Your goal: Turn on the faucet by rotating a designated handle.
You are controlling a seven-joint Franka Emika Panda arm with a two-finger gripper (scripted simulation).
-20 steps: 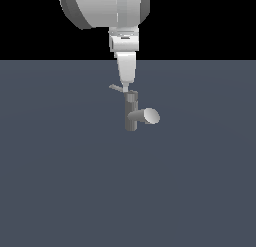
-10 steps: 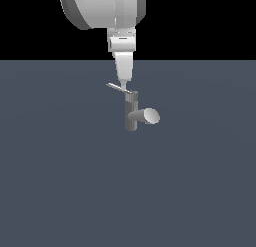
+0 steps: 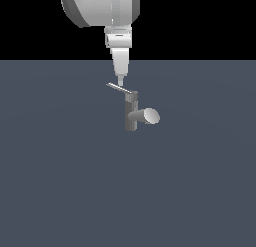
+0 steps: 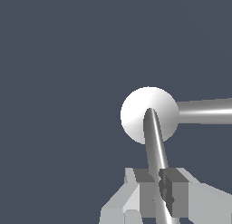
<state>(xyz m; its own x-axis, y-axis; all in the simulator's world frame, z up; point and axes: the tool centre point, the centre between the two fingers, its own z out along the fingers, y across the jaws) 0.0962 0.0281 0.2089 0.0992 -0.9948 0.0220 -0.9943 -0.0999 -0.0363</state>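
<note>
Grey metal fills only the lower right of the wrist view: our gripper (image 4: 158,187) has its two dark pads drawn in close on either side of the handle (image 4: 156,146), the thin lever bar running down between them. The gap between the pads looks barely wider than the bar, and we cannot tell for sure whether they pinch it or merely flank it. In the exterior view the gripper (image 3: 120,82) comes down from above as a single narrow white point, its tip touching or just above the handle (image 3: 121,89) near the bar's outer half.

We count one faucet (image 3: 132,113), one handle, one spout (image 3: 146,116) and one arm. The faucet stands upright on the flat slate-blue floor (image 3: 65,181). Its handle slants from the top cap out towards the exterior view's left, and the short thick spout with the pale oval end points towards the exterior view's right. From the wrist, the pale round cap (image 4: 149,114) of the post lies beyond the pads, so the jaws sit out along the lever, away from the post.
</note>
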